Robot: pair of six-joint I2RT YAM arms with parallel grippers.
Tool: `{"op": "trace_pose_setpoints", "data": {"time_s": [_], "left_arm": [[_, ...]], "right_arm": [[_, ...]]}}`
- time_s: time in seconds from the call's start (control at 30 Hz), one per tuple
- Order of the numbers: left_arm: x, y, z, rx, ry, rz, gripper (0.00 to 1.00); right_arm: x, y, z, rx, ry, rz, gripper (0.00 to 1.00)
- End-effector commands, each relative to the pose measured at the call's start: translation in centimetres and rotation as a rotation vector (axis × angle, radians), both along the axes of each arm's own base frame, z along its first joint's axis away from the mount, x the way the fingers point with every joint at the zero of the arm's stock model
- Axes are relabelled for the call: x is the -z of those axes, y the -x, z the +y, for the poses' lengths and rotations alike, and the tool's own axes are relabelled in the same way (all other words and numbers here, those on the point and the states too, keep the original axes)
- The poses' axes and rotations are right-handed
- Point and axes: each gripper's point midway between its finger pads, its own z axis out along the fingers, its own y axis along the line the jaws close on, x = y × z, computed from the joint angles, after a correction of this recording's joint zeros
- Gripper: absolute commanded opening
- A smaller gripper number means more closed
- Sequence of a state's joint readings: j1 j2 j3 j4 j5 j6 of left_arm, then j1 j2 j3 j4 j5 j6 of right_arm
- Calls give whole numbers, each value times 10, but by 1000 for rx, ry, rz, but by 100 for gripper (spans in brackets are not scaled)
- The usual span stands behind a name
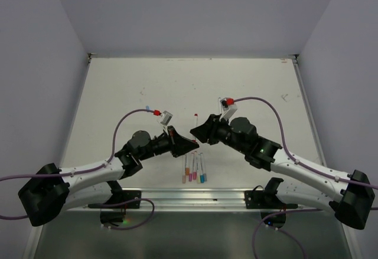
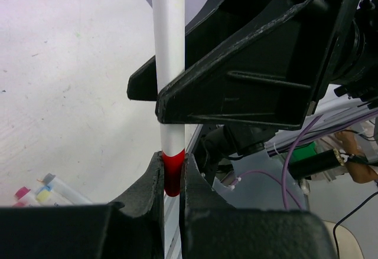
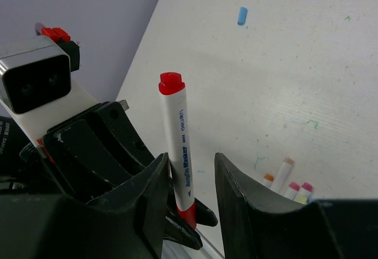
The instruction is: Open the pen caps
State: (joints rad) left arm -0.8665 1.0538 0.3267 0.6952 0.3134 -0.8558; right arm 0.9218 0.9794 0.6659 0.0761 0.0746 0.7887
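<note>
Above the table, left gripper pinched the red pen by its end; right gripper straddled it, fingers apart, so clamp-and-pull looked next.

Pen barrel showing blue print lengthwise, prob. "Acrylic Marker"; smaller grey txt above it not reading clearly.

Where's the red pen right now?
The red pen stands upright between the two arms at mid-table. The left gripper pinches its lower end, and its barrel sits between the right gripper fingers, beyond the loose pens.
</note>
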Motion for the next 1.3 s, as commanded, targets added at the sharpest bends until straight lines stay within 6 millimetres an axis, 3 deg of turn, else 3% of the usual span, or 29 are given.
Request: {"op": "trace_pose_setpoints", "data": {"time_s": [0.0,0.23,0.33,0.37,0.6,0.77,0.8,0.87,1.07,1.27], "left_arm": [[-21,-3,-5,3,20,-65,0],[-22,0,-10,38,23,-67,0],[-22,4,-9,53,36,-76,0],[-23,4,-9,53,38,-78,0],[-5,7,-3,43,2,-50,0],[12,1,3,-7,-68,-25,0],[25,0,7,-26,-123,11,0],[33,-7,13,-82,-173,22,0],[29,-13,22,-145,-186,4,0],[24,-13,25,-151,-181,-6,0]], "right_arm": [[-17,-1,9,-29,-47,-31,40],[-18,-3,25,-66,-75,-23,36],[-15,-5,26,-62,-70,-15,16],[-14,-4,26,-62,-69,-8,0],[-16,-18,7,49,-30,-43,0],[-25,-41,-28,240,-5,-75,0],[-27,-44,-33,264,-5,-79,0],[-34,-53,-45,318,13,-94,0],[-42,-80,-74,415,80,-110,0],[-38,-104,-88,422,61,-67,0]]}}
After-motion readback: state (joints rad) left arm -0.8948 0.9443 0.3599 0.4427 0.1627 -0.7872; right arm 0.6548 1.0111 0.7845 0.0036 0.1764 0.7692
